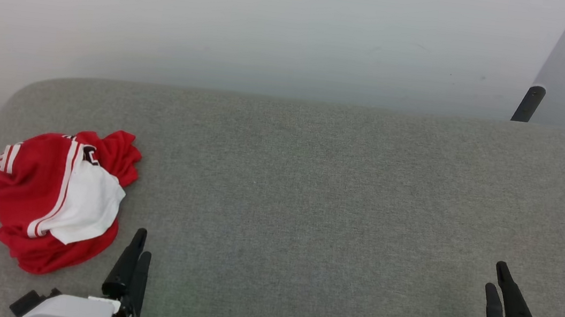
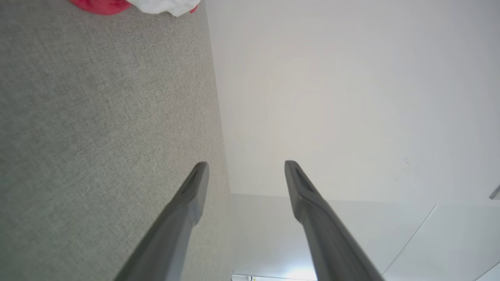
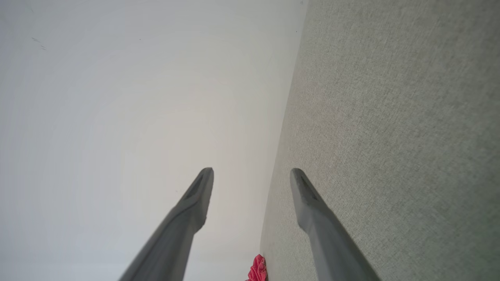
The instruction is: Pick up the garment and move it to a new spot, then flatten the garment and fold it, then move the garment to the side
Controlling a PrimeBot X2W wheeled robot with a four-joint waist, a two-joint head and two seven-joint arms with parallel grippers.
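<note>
1. Garment [image 1: 49,194]: a red sleeveless jersey with a white panel and red-and-white striped trim. It lies crumpled in a heap on the near left part of the grey fabric surface [image 1: 311,183], close to that surface's left edge and rounded corner.
2. Lettering: a fragment of black print outlined in white shows at the top of the heap, between folds. It is too creased and too partial to read as a word or number.
3. Left gripper [image 1: 143,244]: near the lower edge of the head view, just to the right of the jersey's lower hem and not touching it. Its fingers point away from the robot. In the left wrist view the left gripper [image 2: 246,164] has its two dark fingers spread wide with nothing between them. A strip of the jersey [image 2: 156,6] shows at the top left corner, well off from the tips.
4. Right gripper [image 1: 495,276]: at the lower right of the head view, far across the surface from the jersey. In the right wrist view the right gripper [image 3: 252,171] is likewise spread and empty.
5. Red cloth scrap [image 3: 258,269]: a small crumpled piece at the bottom of the right wrist view, by the border of the grey surface. Which cloth it belongs to cannot be told.
6. Dark post [image 1: 528,102]: stands beyond the far right of the surface.
</note>
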